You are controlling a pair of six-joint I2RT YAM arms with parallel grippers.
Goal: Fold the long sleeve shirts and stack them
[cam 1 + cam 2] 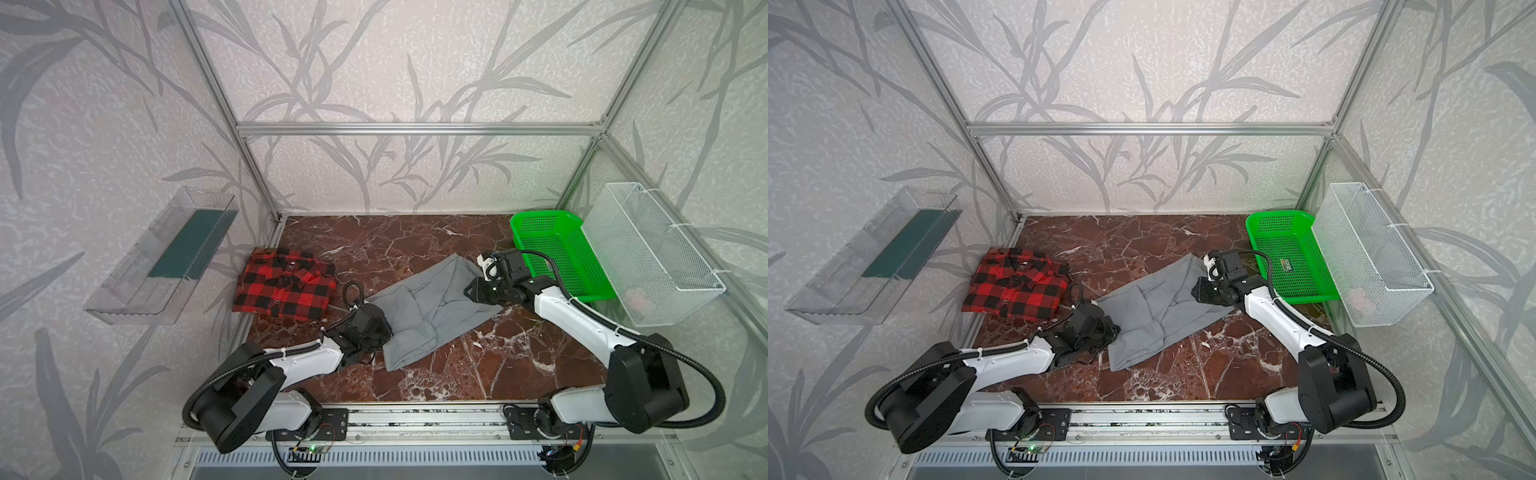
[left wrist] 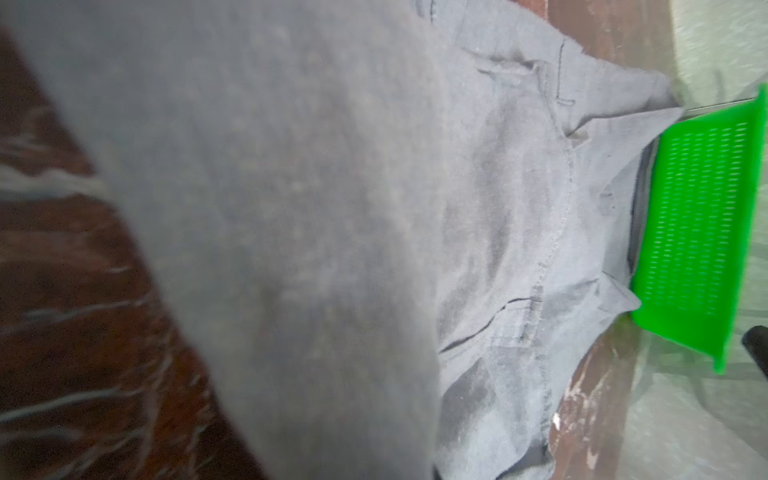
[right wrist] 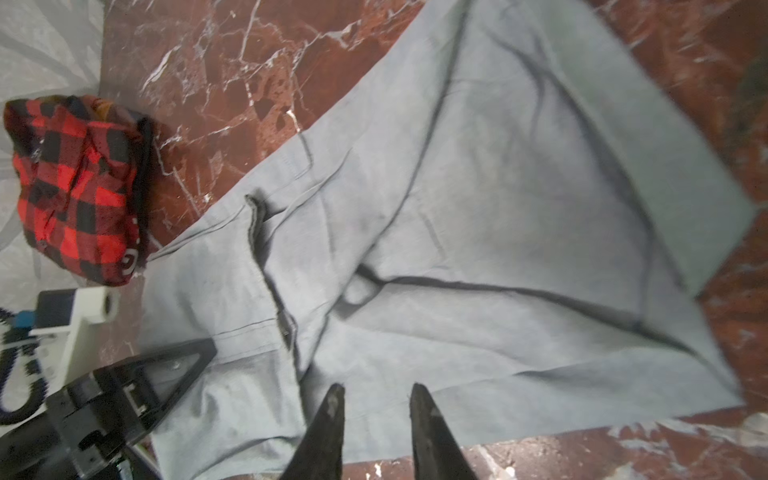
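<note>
In both top views, a clear tray (image 1: 160, 257) is hanging on the wall at 9 o'clock. On the red-brown table (image 1: 395, 237), the plaid shirt (image 1: 286, 286) is lying folded at 9 o'clock, by the table's edge.

Next, the left gripper (image 1: 382, 332) is pointing toward 2 o'clock and meeting the gray shirt (image 1: 432, 307) at the middle of its left edge. The top views are hiding its fingers under the black wrist. The left wrist view is showing mostly gray cloth, very close and blurry. The jaws are squeezed shut, and they seem to be pinching that cloth. The right wrist view is showing one left fingertip (image 3: 205, 352) lying at the cloth's edge.

The gray shirt is lying half folded in the middle, stretching from 7 o'clock to 1 o'clock. The right gripper (image 3: 376, 395) is hanging over its 3 o'clock edge, jaws a little apart, holding nothing. Only the right wrist view is showing that gap.

At 2 o'clock the green basket (image 1: 540, 218) is sitting behind the right arm, which is covering part of it. A white wire basket (image 1: 652, 245) is hanging on the wall at 3 o'clock.
</note>
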